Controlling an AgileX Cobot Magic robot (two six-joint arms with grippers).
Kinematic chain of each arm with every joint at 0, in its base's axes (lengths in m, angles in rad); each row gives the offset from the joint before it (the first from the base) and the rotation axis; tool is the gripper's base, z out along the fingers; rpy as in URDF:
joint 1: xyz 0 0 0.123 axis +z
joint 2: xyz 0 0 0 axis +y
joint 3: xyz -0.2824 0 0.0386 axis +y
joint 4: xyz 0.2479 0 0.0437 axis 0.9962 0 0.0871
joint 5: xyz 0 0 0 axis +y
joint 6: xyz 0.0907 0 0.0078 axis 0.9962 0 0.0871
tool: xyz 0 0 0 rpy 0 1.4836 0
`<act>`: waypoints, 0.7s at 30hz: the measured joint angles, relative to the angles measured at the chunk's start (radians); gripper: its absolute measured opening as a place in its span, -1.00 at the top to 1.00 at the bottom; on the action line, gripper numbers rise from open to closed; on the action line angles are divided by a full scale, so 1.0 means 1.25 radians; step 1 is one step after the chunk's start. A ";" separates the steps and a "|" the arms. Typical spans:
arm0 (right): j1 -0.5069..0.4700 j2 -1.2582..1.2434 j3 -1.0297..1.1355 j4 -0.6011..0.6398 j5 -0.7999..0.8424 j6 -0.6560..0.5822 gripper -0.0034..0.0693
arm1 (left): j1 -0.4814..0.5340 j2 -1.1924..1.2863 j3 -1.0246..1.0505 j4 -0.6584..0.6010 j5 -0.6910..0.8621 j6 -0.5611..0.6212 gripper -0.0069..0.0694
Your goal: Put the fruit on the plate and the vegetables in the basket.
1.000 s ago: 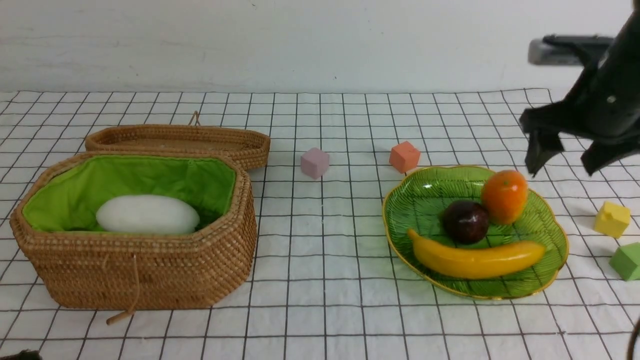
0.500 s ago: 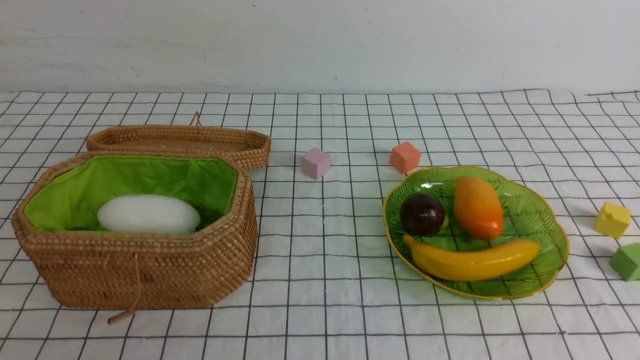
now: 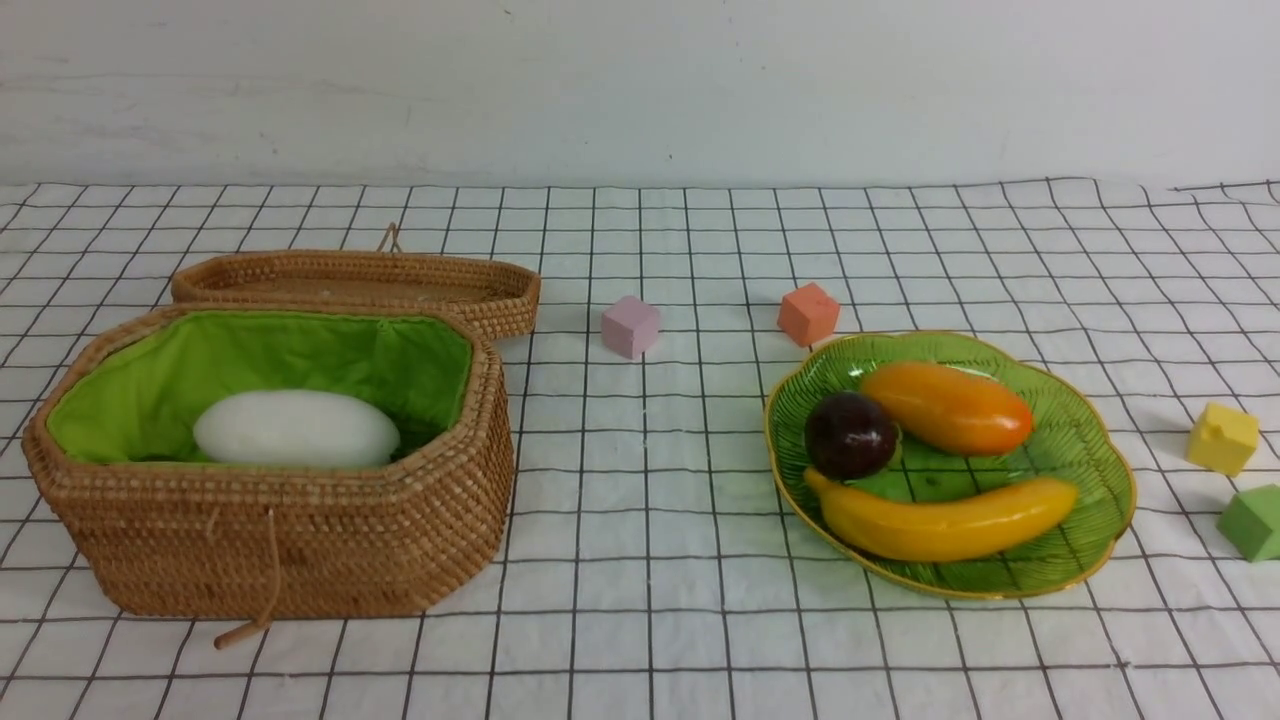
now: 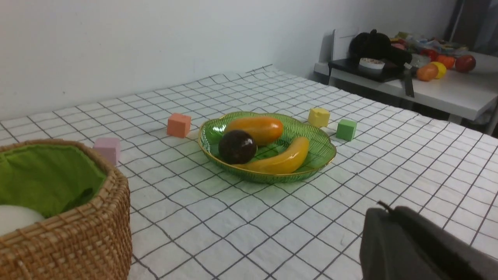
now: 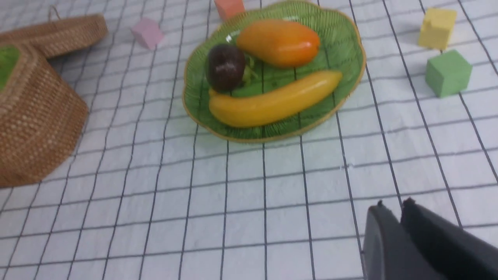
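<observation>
On the plate (image 3: 1090, 455) we count banana (image 3: 940, 520), mangosteen (image 3: 850, 435), mango (image 3: 948, 408); radish (image 3: 296, 428) in basket (image 3: 300, 540). Left gripper pressed together, empty; right gripper slightly open (sorting looks finished). Next: likely nothing but parking.

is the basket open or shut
Open: the basket shows its green lining and a radish inside; its lid lies behind it.

We note a white bench (image 3: 640, 560) cloth gridded in black. Brown woven basket (image 3: 300, 550), bright green lining, white radish (image 3: 295, 428). Green leaf-patterned plate (image 3: 1080, 440), gold rim: yellow banana (image 3: 940, 518), orange mango (image 3: 948, 408), dark-purple mangosteen (image 3: 850, 435). Cubes: pink (image 3: 630, 326), orange (image 3: 808, 313), yellow (image 3: 1222, 438), green (image 3: 1252, 522).
</observation>
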 joint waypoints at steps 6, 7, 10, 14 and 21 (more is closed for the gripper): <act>0.000 -0.014 0.022 0.002 -0.011 -0.001 0.61 | 0.000 0.000 0.021 0.000 0.004 0.000 0.85; 0.000 -0.015 0.022 0.002 -0.011 -0.001 0.61 | 0.000 0.000 0.023 0.000 0.004 0.000 0.85; 0.000 -0.015 0.022 -0.004 -0.011 -0.001 0.60 | 0.000 0.000 0.024 0.000 0.006 0.000 0.85; 0.000 -0.018 0.054 -0.029 -0.083 -0.002 0.70 | 0.000 0.000 0.024 0.000 0.006 0.000 0.85; -0.035 -0.122 0.355 -0.047 -0.388 -0.076 0.93 | 0.000 0.000 0.024 0.001 0.006 0.000 0.85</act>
